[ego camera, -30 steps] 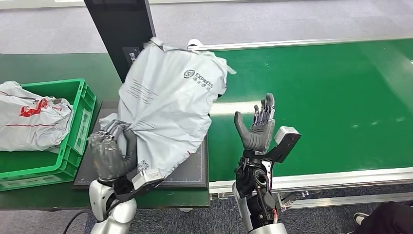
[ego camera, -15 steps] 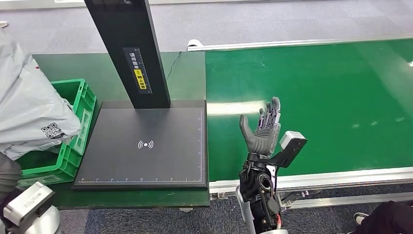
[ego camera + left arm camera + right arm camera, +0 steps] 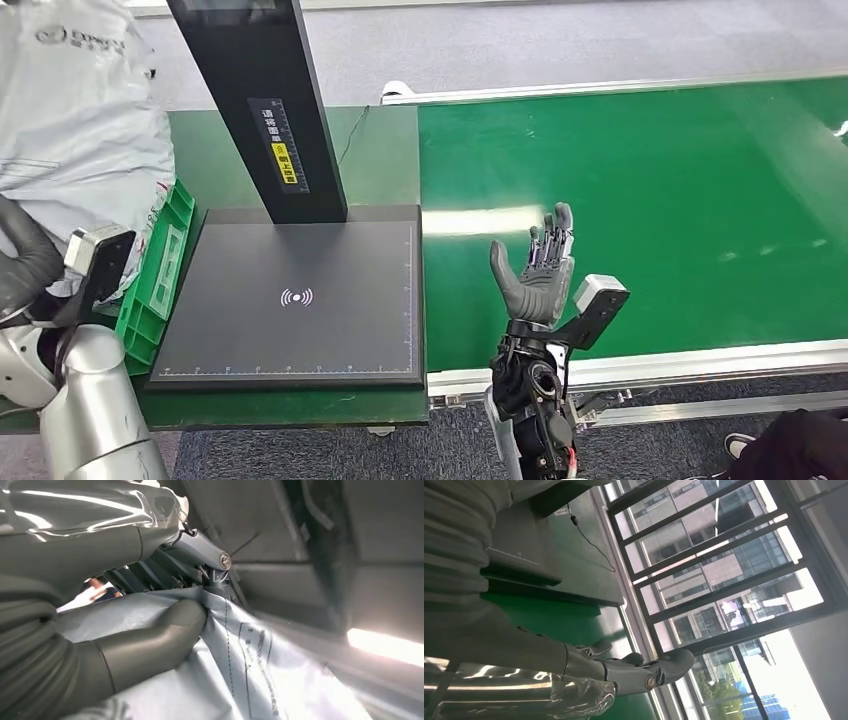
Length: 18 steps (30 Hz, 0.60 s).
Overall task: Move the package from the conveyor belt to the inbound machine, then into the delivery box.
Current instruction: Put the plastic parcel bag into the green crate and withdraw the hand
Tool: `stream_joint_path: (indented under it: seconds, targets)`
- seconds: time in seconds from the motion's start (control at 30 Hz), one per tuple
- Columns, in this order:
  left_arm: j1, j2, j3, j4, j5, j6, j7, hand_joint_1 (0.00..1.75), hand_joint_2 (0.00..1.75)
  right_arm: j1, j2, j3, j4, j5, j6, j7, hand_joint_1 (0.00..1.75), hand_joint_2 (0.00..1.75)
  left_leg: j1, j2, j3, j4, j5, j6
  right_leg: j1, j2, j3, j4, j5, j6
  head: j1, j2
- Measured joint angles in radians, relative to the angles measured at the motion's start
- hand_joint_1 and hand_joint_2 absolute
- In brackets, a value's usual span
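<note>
At upper left of the head view, the package (image 3: 85,120) is gripped in the left hand (image 3: 25,262), directly over the green delivery box (image 3: 160,270) w/ its long axis roughly vertical. So the drop is straight down. Right hand (image 3: 540,270) holds nothing, fingers apart, over the conveyor belt (image 3: 680,200).

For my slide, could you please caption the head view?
Left hand lifts the grey package over the green crate.

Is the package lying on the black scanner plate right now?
No, the scanner plate is bare, and the left hand holds the package up over the green crate.
</note>
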<state>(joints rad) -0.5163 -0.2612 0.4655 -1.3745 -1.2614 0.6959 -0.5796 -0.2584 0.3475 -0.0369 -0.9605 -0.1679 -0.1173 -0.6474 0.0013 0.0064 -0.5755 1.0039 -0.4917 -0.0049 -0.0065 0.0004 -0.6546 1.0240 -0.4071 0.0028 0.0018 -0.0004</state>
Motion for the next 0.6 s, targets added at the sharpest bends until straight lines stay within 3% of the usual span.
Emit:
stream_joint_path:
  seconds: [0.17, 0.3, 0.6]
  targets:
    - [-0.062, 0.044, 0.035, 0.144, -0.06, 0.001, 0.088, 1.75, 1.75, 0.005, 0.0, 0.001, 0.0, 0.0, 0.002, 0.0, 0.0, 1.75, 0.0, -0.001, -0.001, 0.0, 0.0, 0.0, 0.0, 0.0, 0.0, 0.0, 0.0, 0.0, 0.001, 0.0]
    - [-0.125, 0.113, 0.044, 0.28, -0.123, 0.001, 0.216, 1.75, 1.75, 0.012, 0.0, 0.002, -0.001, -0.005, 0.003, 0.002, 0.0, 1.75, 0.0, -0.001, -0.001, 0.0, 0.0, 0.0, 0.0, 0.0, 0.0, 0.0, 0.0, 0.0, 0.001, 0.0]
    - [-0.246, 0.257, 0.039, 0.549, -0.206, 0.001, 0.408, 1.75, 1.75, 0.037, 0.0, 0.003, -0.015, -0.013, 0.004, 0.002, 0.0, 1.75, 0.0, 0.0, -0.001, 0.0, 0.0, 0.0, 0.0, 0.0, -0.001, 0.0, 0.0, 0.0, 0.0, 0.0]
